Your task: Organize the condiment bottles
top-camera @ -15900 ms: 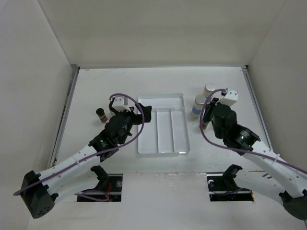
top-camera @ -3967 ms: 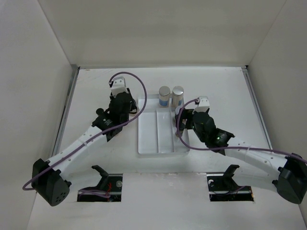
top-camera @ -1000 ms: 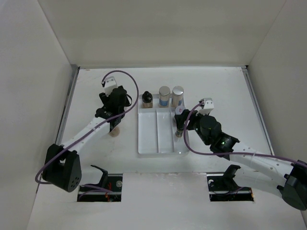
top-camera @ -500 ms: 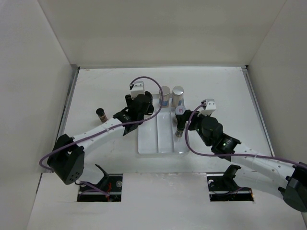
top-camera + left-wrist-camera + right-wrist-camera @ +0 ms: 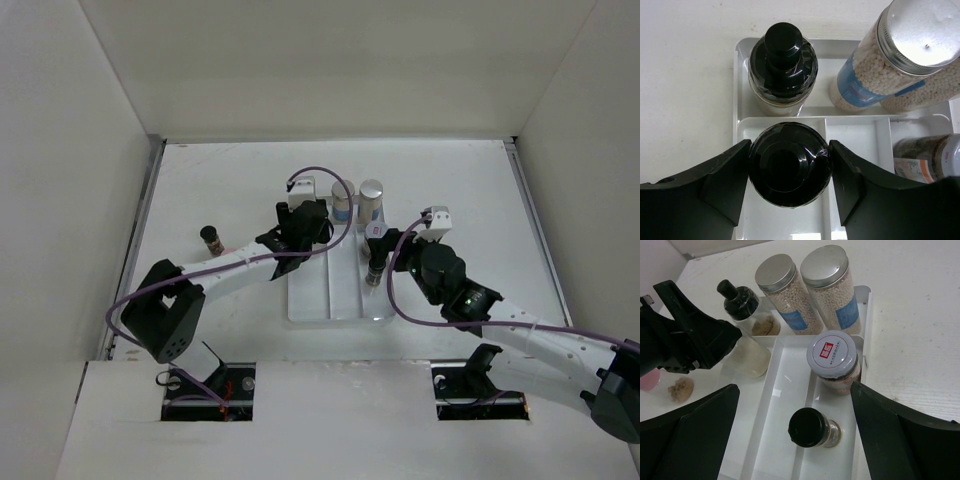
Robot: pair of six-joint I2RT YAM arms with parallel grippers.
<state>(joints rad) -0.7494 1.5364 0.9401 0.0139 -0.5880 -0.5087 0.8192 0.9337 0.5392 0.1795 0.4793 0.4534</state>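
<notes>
The black-capped bottle (image 5: 790, 175), pinched in the left pincer (image 5: 790, 167), stands ready to be let go in the left compartment of the tray (image 5: 855, 125) (just on the table's near-edge side of the pointed-cap bottle (image 5: 782, 60)); the right pincer (image 5: 795, 390) hangs spread

Tray (image 5: 783, 387) glossy white plastic; silver caps (image 5: 776, 271) dull metal; black-cap bottle (image 5: 790, 164) top glossy (film-wrapped, crinkled).
</notes>
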